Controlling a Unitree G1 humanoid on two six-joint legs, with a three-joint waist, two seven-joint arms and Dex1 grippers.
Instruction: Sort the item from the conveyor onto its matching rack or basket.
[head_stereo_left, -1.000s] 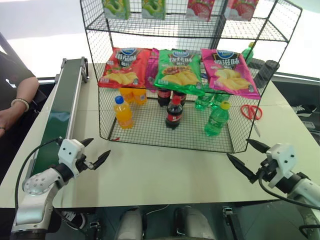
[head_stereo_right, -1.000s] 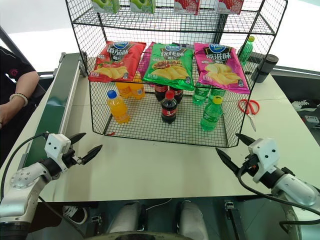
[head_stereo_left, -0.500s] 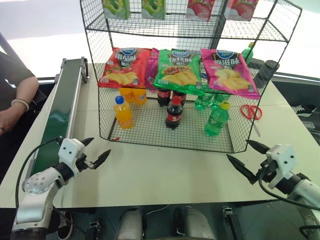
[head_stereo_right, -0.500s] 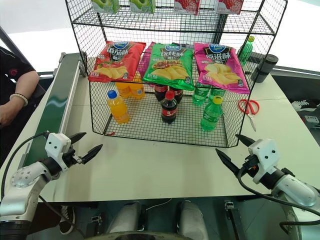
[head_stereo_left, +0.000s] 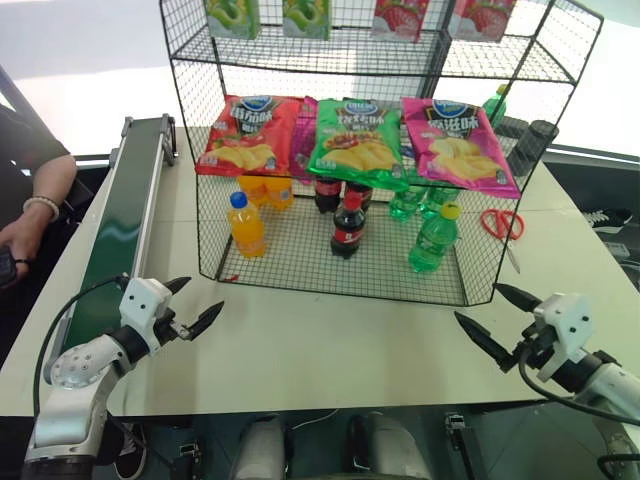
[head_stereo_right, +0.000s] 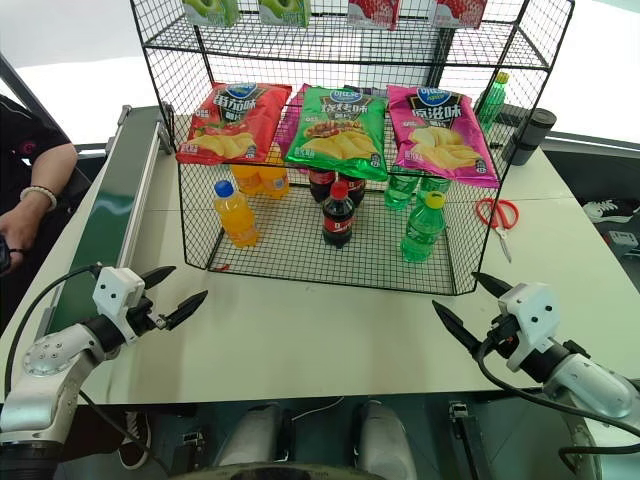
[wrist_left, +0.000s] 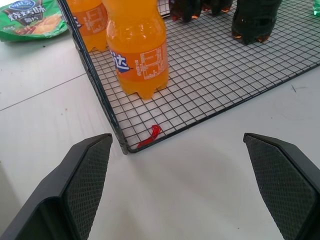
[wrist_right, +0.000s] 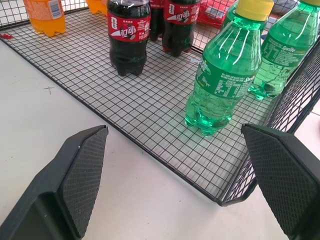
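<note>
Change: none; my arms hold as before.
Left gripper (head_stereo_left: 195, 304): wide, empty.
Right gripper (head_stereo_left: 488, 320): wide, empty.
Bottle (head_stereo_left: 434, 240): upright on rack (head_stereo_left: 340, 262).
Conveyor (head_stereo_left: 115, 235): bare, so I judge sorting done.

Head stereo pair: looks forward and down from above my arms onto white tabletop (head_stereo_left: 330, 340), black wire-grid shelving rack (head_stereo_left: 300, 60) ahead, long dark-green conveyor belt (head_stereo_left: 118, 235) at my left. My left wrist camera: low, close, facing rack's front corner and orange-drink plastic bottle (wrist_left: 137, 47). My right wrist camera: low, close, facing clear-green plastic soda bottle with yellow cap (wrist_right: 225, 75). Both wrist views share rack's bottom tier and dark cola bottle with red label (wrist_right: 128, 35).
</note>
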